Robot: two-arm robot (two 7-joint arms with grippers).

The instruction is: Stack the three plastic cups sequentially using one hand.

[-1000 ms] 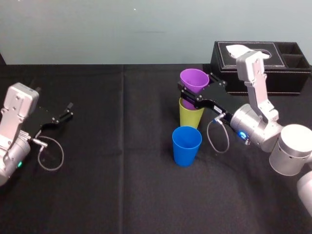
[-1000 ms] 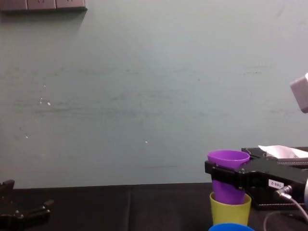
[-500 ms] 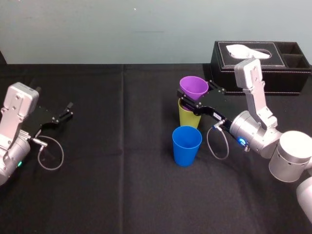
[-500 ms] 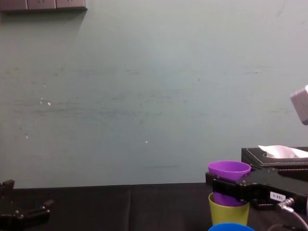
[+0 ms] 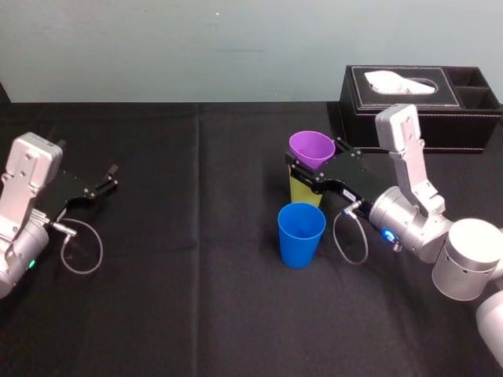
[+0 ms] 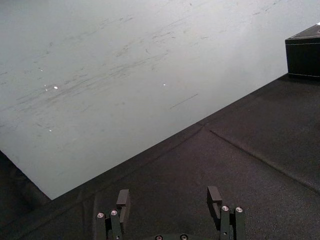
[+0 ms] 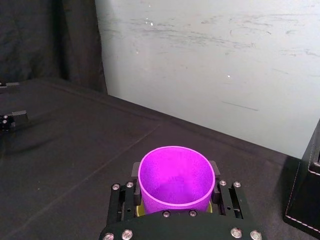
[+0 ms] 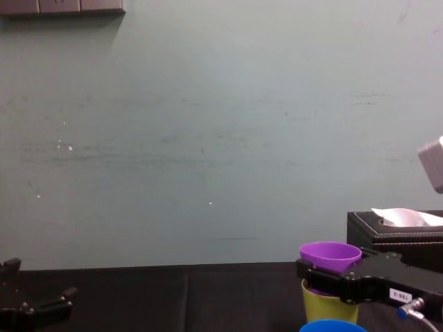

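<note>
Three plain tapered plastic cups, one of each colour. The right gripper had its jaws clamped round the purple cup just under the rim. The yellow-green cup stood right below the jaws, with the purple one's base inside it. The blue cup stood near the jaws, not touching. The left gripper sat well apart, jaws spread. The writing on the white label was too small to read.

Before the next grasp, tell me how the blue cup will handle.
The blue cup looks like thin plastic, so probably light. Standing alone on its narrow base, it may tip if nudged. Smooth tapered walls could slip.
</note>
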